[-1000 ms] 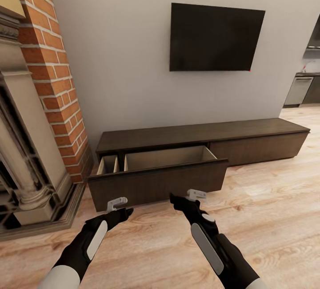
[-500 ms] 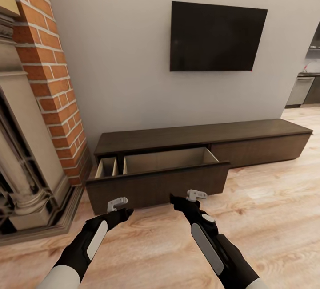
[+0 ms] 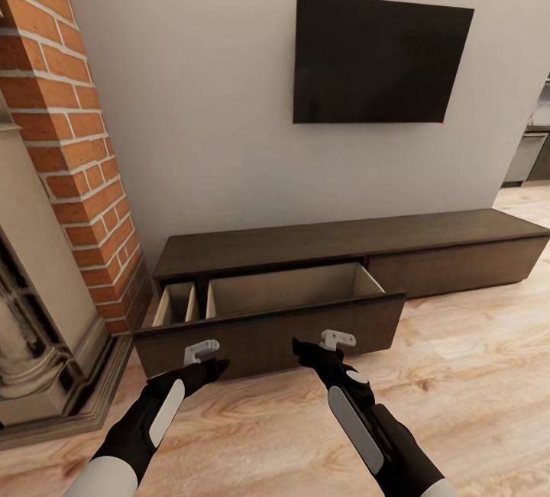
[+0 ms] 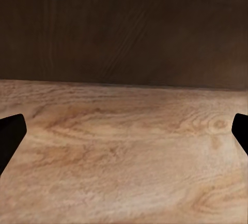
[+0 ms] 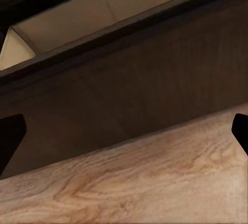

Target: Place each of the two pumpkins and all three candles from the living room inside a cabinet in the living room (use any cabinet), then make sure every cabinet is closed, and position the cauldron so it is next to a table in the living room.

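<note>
**Q:** So how far along is it?

**A:** Head view: cabinet [image 3: 344,241] has its drawer [image 3: 283,291] pulled out, looks bare inside. Left gripper [image 3: 205,358] and right gripper [image 3: 325,346] hang before it.

**Q:** Wrist views?

**A:** Both have fingers spread, pinching nothing. I'd say loading and closing remain.

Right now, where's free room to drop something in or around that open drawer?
The wide light-wood compartment of the open drawer shows bare, bordered by the dark brown drawer front and a divider; the narrow compartment beside the brick fireplace is tight. The long low dark cabinet's top and the wood floor look free.
</note>
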Motion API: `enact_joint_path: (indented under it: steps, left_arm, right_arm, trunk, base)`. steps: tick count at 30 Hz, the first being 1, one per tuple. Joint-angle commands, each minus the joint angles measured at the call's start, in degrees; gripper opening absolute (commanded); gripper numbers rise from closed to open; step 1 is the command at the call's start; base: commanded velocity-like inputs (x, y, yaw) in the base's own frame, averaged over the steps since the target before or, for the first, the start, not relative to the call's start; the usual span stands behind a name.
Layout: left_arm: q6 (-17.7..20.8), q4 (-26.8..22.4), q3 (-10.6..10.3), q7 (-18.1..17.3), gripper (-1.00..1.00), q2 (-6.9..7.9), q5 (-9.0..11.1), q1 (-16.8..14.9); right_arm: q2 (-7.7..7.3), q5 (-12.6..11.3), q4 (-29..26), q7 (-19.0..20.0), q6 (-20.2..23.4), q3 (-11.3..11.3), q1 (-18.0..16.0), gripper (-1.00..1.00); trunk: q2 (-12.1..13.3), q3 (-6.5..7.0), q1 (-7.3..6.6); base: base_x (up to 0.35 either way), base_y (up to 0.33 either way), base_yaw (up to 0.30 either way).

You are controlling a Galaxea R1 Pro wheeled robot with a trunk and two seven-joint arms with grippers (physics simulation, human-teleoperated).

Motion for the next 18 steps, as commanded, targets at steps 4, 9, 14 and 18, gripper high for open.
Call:
enact_joint_path:
  steps: [4, 9, 14, 18]
  left_arm:
    - [0.27, -0.16, 0.29, -0.02, 1.00, 0.01, 0.19, -0.02]
    - [0.27, -0.18, 0.43, -0.02, 1.00, 0.00, 0.19, -0.02]
    - [0.28, -0.18, 0.50, -0.07, 1.00, 0.05, 0.19, -0.02]
    - [0.18, -0.18, 0.55, -0.04, 1.00, 0.08, 0.19, -0.02]
  right_arm:
    - [0.01, -0.55, 2.57, -0.40, 0.28, 0.12, -0.04, 1.00]
    - [0.00, -0.45, 8.24, -0.35, 0.26, 0.12, -0.04, 1.00]
    - [-0.02, -0.46, 9.51, -0.37, 0.26, 0.11, -0.04, 1.00]
    - [-0.02, -0.42, 9.49, -0.38, 0.26, 0.11, -0.04, 1.00]
  trunk:
    - [-0.02, -0.06, -0.01]
    - [-0.02, -0.06, -0.01]
    - [-0.04, -0.28, 0.02]
    - [-0.04, -0.28, 0.02]
  base:
    - [0.021, 0.000, 0.000]
    - [0.003, 0.000, 0.000]
    - [0.000, 0.000, 0.000]
    - [0.000, 0.000, 0.000]
